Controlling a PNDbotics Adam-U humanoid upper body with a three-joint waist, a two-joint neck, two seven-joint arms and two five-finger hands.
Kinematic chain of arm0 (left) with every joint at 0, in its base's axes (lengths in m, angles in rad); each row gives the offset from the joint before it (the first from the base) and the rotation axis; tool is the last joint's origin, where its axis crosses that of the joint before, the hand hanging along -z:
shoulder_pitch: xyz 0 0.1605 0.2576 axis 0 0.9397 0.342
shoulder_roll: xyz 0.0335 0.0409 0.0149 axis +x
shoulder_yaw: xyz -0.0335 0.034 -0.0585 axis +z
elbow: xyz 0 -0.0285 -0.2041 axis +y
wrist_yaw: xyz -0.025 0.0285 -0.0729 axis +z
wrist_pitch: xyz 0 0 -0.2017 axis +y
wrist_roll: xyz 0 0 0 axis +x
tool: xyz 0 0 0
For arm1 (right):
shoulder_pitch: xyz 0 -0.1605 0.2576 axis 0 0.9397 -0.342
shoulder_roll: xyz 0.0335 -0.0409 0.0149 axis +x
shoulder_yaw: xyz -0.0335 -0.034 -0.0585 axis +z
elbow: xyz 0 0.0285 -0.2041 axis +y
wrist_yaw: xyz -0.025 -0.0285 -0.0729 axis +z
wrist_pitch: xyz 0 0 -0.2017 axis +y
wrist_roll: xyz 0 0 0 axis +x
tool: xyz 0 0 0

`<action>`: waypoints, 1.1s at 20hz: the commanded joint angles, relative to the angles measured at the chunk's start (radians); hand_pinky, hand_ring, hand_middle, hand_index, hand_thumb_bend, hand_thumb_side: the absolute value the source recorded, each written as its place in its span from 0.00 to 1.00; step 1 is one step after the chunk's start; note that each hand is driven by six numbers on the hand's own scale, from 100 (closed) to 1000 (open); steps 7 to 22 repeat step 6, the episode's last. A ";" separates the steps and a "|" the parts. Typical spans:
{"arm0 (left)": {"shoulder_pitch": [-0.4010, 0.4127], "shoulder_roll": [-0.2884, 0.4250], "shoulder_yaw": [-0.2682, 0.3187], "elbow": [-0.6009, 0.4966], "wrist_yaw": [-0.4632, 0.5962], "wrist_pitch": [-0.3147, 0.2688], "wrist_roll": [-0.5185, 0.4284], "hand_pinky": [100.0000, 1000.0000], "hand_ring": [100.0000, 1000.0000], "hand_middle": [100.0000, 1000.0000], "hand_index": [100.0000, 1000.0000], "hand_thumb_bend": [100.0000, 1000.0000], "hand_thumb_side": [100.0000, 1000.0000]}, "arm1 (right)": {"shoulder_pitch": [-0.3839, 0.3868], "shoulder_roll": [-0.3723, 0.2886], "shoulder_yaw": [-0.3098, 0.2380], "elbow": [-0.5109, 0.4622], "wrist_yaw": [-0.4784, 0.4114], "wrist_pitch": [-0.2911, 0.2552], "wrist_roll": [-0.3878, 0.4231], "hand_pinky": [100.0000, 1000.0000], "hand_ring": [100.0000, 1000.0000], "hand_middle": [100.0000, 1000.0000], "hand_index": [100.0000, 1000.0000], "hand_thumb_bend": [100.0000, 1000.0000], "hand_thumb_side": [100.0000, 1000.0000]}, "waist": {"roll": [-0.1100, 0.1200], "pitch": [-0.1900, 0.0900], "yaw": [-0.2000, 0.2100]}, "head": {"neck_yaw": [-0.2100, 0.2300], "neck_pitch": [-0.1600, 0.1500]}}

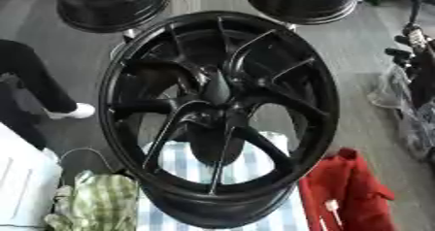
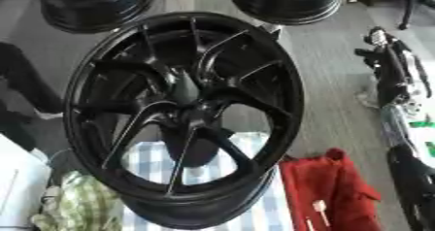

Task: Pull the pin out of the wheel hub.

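Grey plank floor (image 1: 357, 55) is lying under everything. At 6 o'clock a blue-checked cloth (image 1: 255, 164) is padding the black alloy wheel (image 1: 119, 87), which is filling the centre. Its hub (image 1: 217, 90) looks rigid, heavy, smooth; no pin is distinguishable there. At 12 o'clock, two more rims (image 1: 110, 4). The right hand is showing at 3 o'clock, fingers open.

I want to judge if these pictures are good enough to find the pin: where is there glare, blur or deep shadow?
Left eye view: the black wheel is soft; pale sheen on its spokes, the hub centre a grey pointed cone, no pin distinguishable. Right eye view: equally soft; the red cloth and checked cloth are bright, the wheel's inside stays in shadow.
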 commanded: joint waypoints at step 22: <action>0.034 -0.103 0.038 -0.041 0.159 -0.087 0.199 0.71 0.67 0.62 0.71 0.22 0.72 | -0.018 -0.022 -0.011 -0.028 -0.011 -0.011 -0.012 0.93 0.68 0.73 0.76 0.00 0.49 | -0.002 -0.009 -0.001 | 0.005 -0.002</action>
